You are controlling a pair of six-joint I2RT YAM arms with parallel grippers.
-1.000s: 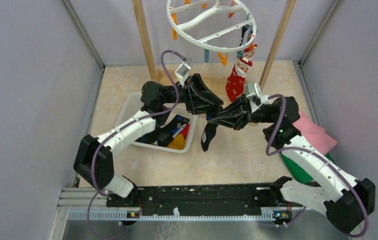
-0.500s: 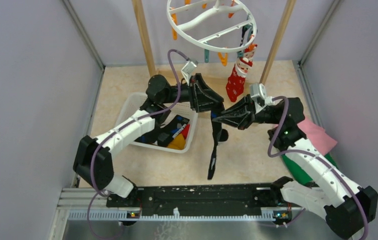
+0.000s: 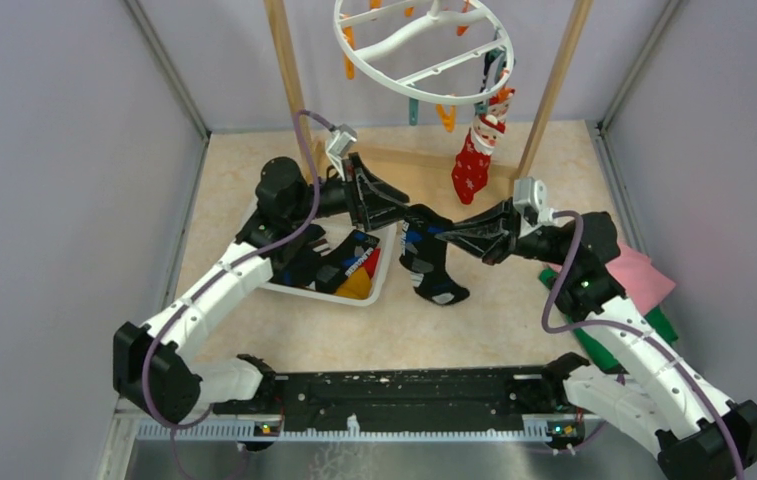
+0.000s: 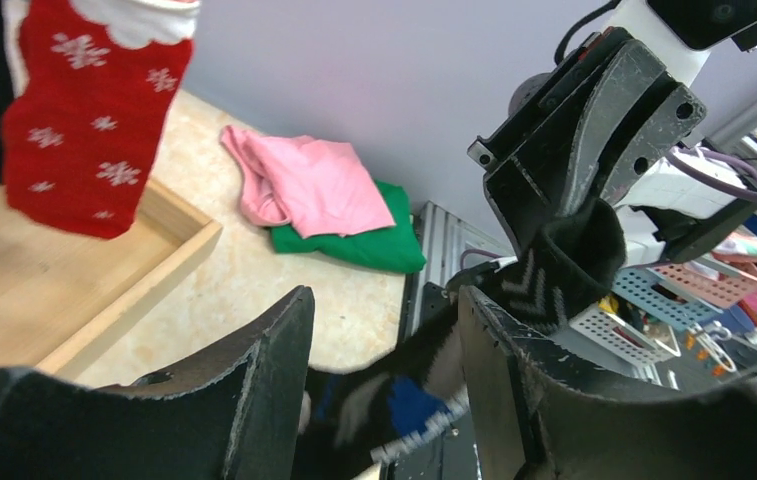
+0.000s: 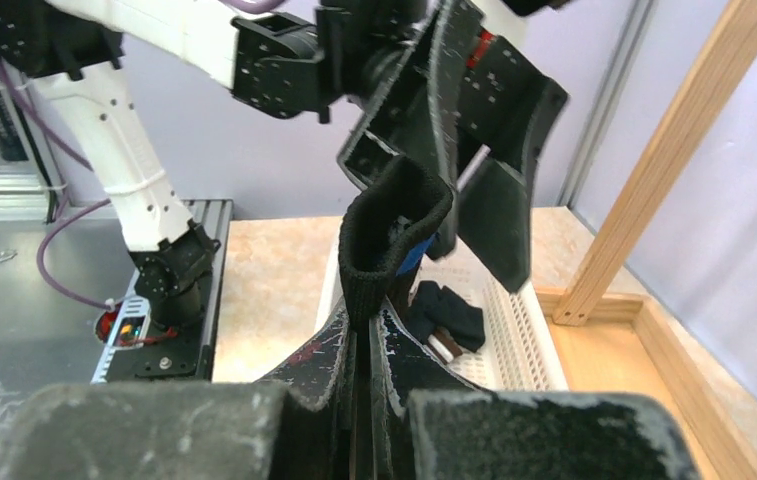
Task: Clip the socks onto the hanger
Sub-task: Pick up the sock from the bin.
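Over the table, between both arms, one black sock (image 3: 430, 266) hangs by its cuff.
Beside the white basket (image 3: 322, 296), the left fingers (image 4: 246, 392) stand apart, the sock close at their tips and unpinched. The right fingers (image 5: 319, 375) are clamped on its cuff, well below the hanger (image 3: 424, 97). The foot may snag a left finger as the arms part and drag the cuff free.

Bright even light, soft shadows, right pincer (image 5: 362, 325) defocused
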